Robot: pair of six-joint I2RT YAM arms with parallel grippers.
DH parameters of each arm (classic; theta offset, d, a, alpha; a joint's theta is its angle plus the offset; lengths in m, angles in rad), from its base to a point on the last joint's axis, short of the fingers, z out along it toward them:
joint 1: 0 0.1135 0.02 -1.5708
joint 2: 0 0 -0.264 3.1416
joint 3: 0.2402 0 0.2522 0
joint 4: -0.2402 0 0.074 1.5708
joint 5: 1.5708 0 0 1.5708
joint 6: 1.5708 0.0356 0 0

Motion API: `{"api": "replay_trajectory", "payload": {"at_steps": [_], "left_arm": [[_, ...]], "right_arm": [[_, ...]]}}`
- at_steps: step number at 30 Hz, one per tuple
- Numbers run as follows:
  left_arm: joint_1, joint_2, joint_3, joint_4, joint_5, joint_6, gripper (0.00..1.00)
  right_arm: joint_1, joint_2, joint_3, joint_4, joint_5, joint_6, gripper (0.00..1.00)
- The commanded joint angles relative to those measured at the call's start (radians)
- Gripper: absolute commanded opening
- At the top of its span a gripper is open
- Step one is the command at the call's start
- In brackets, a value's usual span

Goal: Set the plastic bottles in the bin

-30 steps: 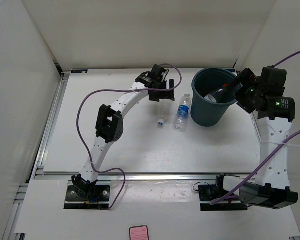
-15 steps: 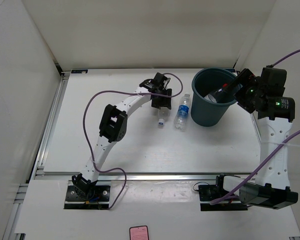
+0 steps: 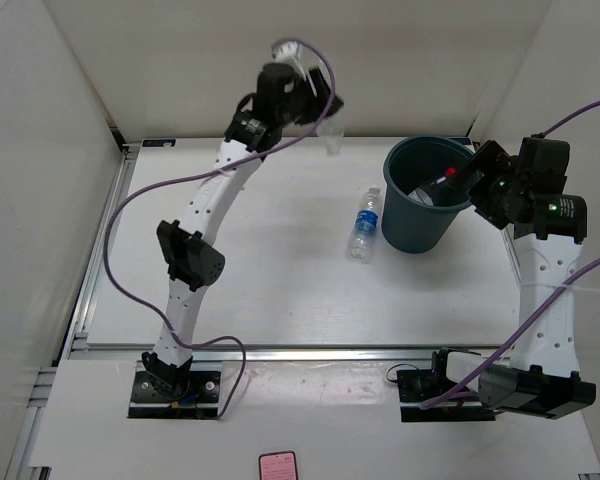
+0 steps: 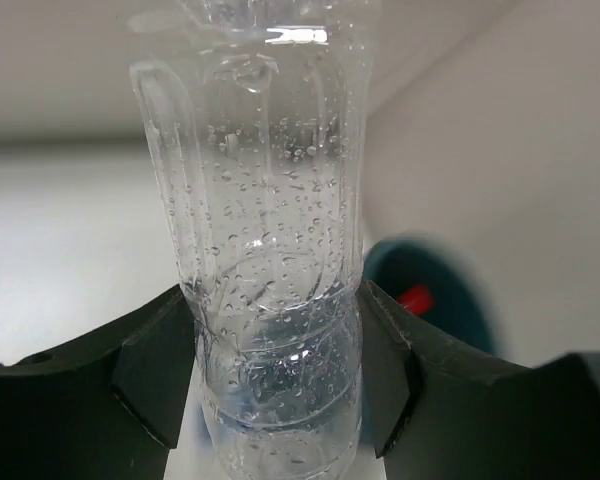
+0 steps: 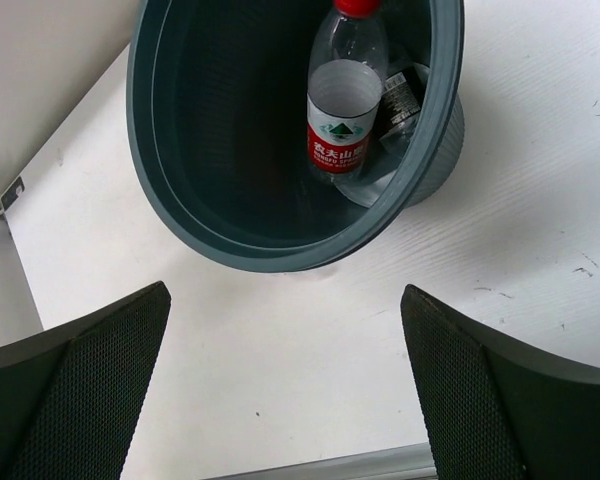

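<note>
My left gripper [image 3: 320,118] is raised high over the back of the table, shut on the clear unlabelled bottle [image 3: 332,140]. In the left wrist view that bottle [image 4: 270,250], dotted with droplets, stands pinched between the two black fingers [image 4: 155,370]. A blue-labelled bottle [image 3: 364,224] with a white cap lies on the table just left of the bin [image 3: 415,225]. The bin [image 5: 230,130] holds a red-labelled bottle [image 5: 342,110] and a short black-labelled one [image 5: 400,100]. My right gripper [image 5: 290,400] hangs open and empty by the bin's right side [image 3: 470,178].
White walls close the table at the back and on both sides. A metal rail [image 3: 280,350] runs along the table's near edge. A small pink object [image 3: 278,465] lies on the front ledge between the arm bases.
The left gripper shut on the unlabelled bottle on the table, then lifted it high and toward the back. The right arm and the blue-labelled bottle have not moved.
</note>
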Motion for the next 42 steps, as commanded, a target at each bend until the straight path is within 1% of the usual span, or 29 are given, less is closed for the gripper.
{"api": "replay_trajectory", "payload": {"at_steps": [1,2,4,5,6,7,9,10,11,14,17,18,20,22,23,26,27,29,30,31,32,33,34,35,36,38,39,42], "left_arm": [[-0.036,-0.058,0.086,0.308,0.047,-0.094,0.64],[-0.036,-0.058,0.076,0.357,0.062,-0.128,0.64],[-0.081,-0.037,0.067,0.43,0.062,-0.128,0.65],[-0.098,-0.026,0.067,0.443,0.062,-0.09,0.67],[-0.155,-0.017,0.076,0.443,0.062,-0.041,0.7],[-0.183,0.002,0.076,0.457,0.062,0.008,0.74],[-0.219,0.034,0.067,0.466,0.052,-0.037,0.75],[-0.233,0.054,0.076,0.466,0.043,-0.018,0.77],[-0.233,0.054,0.076,0.48,0.042,-0.036,0.8],[-0.242,0.075,0.057,0.527,0.01,-0.03,0.81],[-0.262,0.095,0.057,0.553,-0.03,-0.019,0.83],[-0.271,0.095,0.042,0.553,-0.03,0.008,0.84],[-0.28,0.106,0.014,0.535,-0.03,0.008,0.9],[-0.29,0.106,0.024,0.504,-0.03,0.027,0.98],[-0.29,0.097,0.024,0.504,-0.043,0.045,1.0],[-0.28,0.016,-0.01,0.49,-0.089,0.106,1.0],[-0.27,-0.01,-0.034,0.463,-0.111,0.138,1.0],[-0.233,-0.081,-0.125,0.44,-0.161,0.151,1.0],[-0.219,-0.169,-0.203,0.44,-0.244,0.151,1.0],[-0.202,-0.212,-0.369,0.44,-0.284,0.151,1.0],[-0.184,-0.248,-0.445,0.44,-0.307,0.151,1.0],[-0.14,-0.298,-0.51,0.44,-0.304,0.134,1.0],[-0.115,-0.312,-0.61,0.44,-0.266,0.117,1.0],[-0.069,-0.322,-0.646,0.44,-0.217,0.1,1.0],[-0.052,-0.322,-0.703,0.44,-0.155,0.082,1.0],[-0.015,-0.313,-0.736,0.44,-0.036,0.067,1.0],[0.014,-0.273,-0.736,0.44,0.119,0.066,1.0],[0.036,-0.205,-0.72,0.431,0.316,0.066,1.0]], "right_arm": [[-0.004,-0.017,0.03,0.024,0.016,-0.016,1.0],[-0.004,-0.017,0.03,0.024,0.016,-0.016,1.0],[-0.004,-0.007,0.07,0.024,0.039,-0.016,1.0],[-0.004,-0.007,0.091,0.003,0.053,-0.016,1.0],[-0.004,-0.007,0.122,0.002,0.063,-0.016,1.0],[-0.004,-0.007,0.184,-0.007,0.064,-0.025,1.0],[-0.004,-0.007,0.24,-0.018,0.064,-0.025,1.0],[-0.004,-0.007,0.308,-0.031,0.064,-0.025,1.0],[-0.004,-0.007,0.344,-0.045,0.064,-0.025,1.0],[-0.004,0.003,0.435,-0.105,0.064,-0.037,1.0],[-0.004,-0.032,0.426,-0.114,0.054,-0.047,1.0],[-0.004,-0.041,0.403,-0.114,0.045,-0.047,1.0],[-0.004,-0.053,0.393,-0.114,0.033,-0.047,1.0],[-0.004,-0.062,0.383,-0.123,0.024,-0.047,1.0],[-0.004,-0.063,0.383,-0.123,0.015,-0.047,1.0],[-0.004,-0.072,0.383,-0.123,0.014,-0.047,1.0],[-0.004,-0.072,0.383,-0.123,0.014,-0.047,1.0],[-0.004,-0.081,0.374,-0.123,0.014,-0.047,1.0],[-0.004,-0.081,0.354,-0.123,0.014,-0.047,1.0],[-0.004,-0.09,0.341,-0.113,0.004,-0.047,1.0],[-0.004,-0.09,0.326,-0.113,0.004,-0.047,1.0],[-0.004,-0.099,0.311,-0.113,0.004,-0.047,1.0],[-0.004,-0.11,0.282,-0.113,0.004,-0.047,1.0],[-0.004,-0.11,0.268,-0.113,-0.007,-0.047,1.0],[-0.004,-0.119,0.256,-0.113,-0.007,-0.047,1.0],[-0.004,-0.13,0.219,-0.113,-0.007,-0.047,1.0],[-0.004,-0.139,0.208,-0.104,-0.007,-0.047,1.0],[-0.004,-0.148,0.199,-0.104,-0.007,-0.047,1.0]]}}
